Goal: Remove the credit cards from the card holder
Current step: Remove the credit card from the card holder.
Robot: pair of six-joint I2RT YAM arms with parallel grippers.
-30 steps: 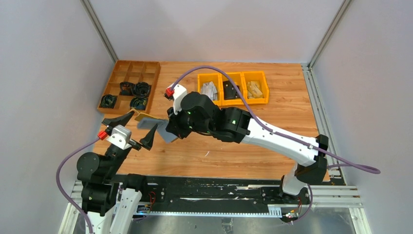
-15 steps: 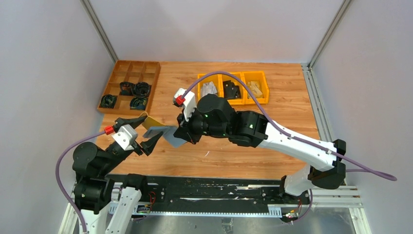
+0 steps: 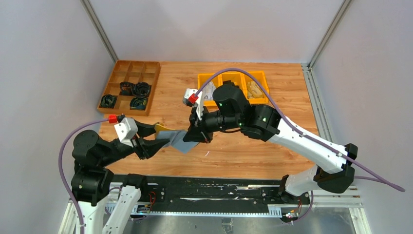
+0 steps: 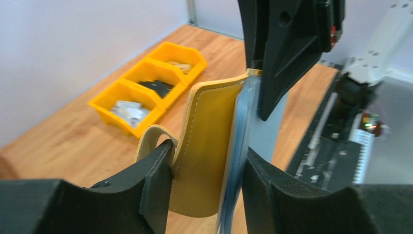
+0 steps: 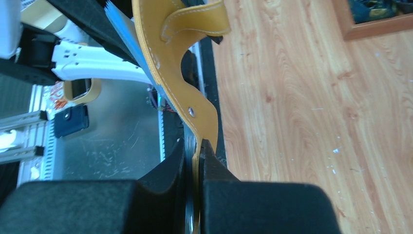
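The mustard-yellow card holder [image 3: 163, 129] hangs in the air between both grippers, its grey-blue sleeved inside [image 3: 182, 143] spread toward the right arm. My left gripper [image 3: 148, 145] is part open around the holder's body; in the left wrist view the yellow cover [image 4: 207, 141] and the blue sleeves [image 4: 237, 165] sit between my fingers [image 4: 153, 183]. My right gripper [image 3: 194, 136] is shut on the holder's yellow cover and blue sleeves together. The snap tab [image 5: 192, 22] curls off the cover. I cannot tell the credit cards apart from the sleeves.
Three yellow bins [image 3: 234, 88] with small parts stand at the back centre, also in the left wrist view [image 4: 146, 92]. A brown wooden divider tray [image 3: 130, 85] with black coils sits back left. A black rail [image 3: 209, 187] runs along the table's near edge.
The left jaws, wide open around the holder a second ago, have partly closed around it. Both grippers and the holder have shifted right and nearer.
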